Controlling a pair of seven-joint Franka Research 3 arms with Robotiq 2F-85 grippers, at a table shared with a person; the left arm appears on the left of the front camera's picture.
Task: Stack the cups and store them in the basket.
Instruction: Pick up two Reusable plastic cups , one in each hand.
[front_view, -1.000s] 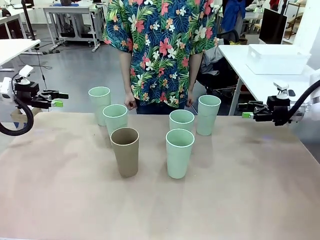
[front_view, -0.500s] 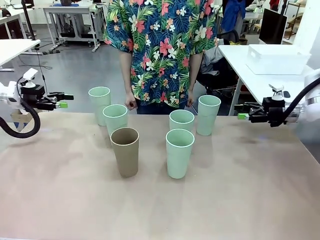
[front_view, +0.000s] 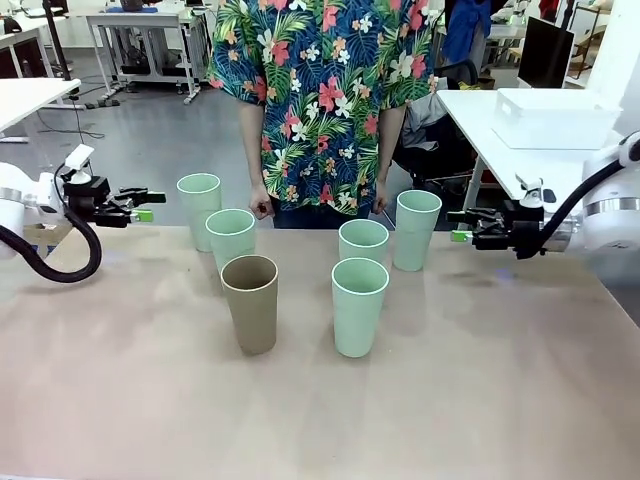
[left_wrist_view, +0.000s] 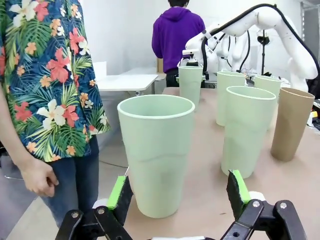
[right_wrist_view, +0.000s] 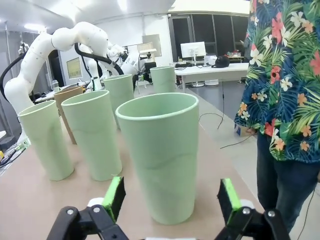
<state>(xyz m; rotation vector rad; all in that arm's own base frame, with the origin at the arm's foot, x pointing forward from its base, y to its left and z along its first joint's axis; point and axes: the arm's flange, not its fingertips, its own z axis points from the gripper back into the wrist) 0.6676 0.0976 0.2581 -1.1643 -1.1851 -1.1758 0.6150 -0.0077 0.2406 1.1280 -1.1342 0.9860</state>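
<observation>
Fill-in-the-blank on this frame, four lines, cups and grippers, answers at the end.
1. The one cup that is not mint green is ____ in colour.
2. The left gripper faces the leftmost mint cup with its jaws ____.
3. The right gripper points at the rightmost mint cup and holds ____.
4. The white basket stands not on the brown table but on a neighbouring white ____.

Missing words: brown; open; nothing; table.
</observation>
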